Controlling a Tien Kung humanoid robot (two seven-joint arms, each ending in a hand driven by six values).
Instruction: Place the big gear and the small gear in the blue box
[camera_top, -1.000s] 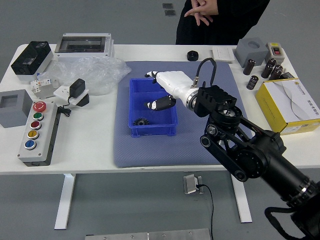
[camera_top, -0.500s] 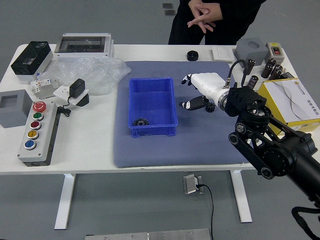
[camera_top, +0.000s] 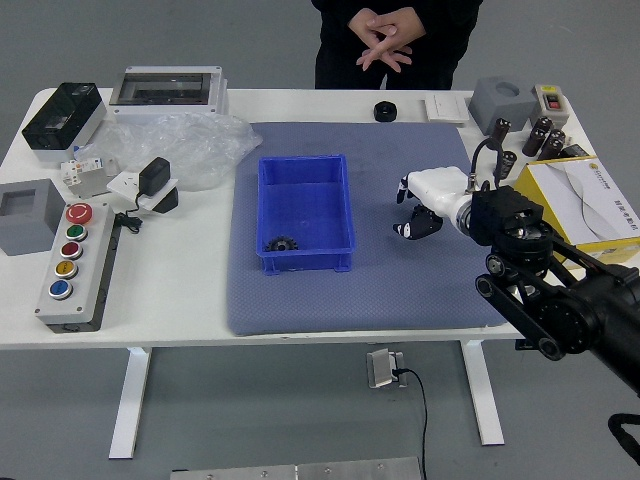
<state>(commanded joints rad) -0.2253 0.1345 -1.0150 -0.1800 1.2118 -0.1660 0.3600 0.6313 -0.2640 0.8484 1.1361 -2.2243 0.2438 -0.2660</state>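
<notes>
right black-and-white hand: open
black toothed gear: in blue plastic box, well left of hand

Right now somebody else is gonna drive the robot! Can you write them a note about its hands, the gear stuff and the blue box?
Right hand: over the mat, right of the blue box. It's open.
Left hand: out of view.
Done: one gear is in the box, near its front left corner. Can't tell if it's the big or small one.
Left to do: the other gear. I can't make it out; it may be hidden by the right hand.
The person's hands are together, beyond the table.
</notes>
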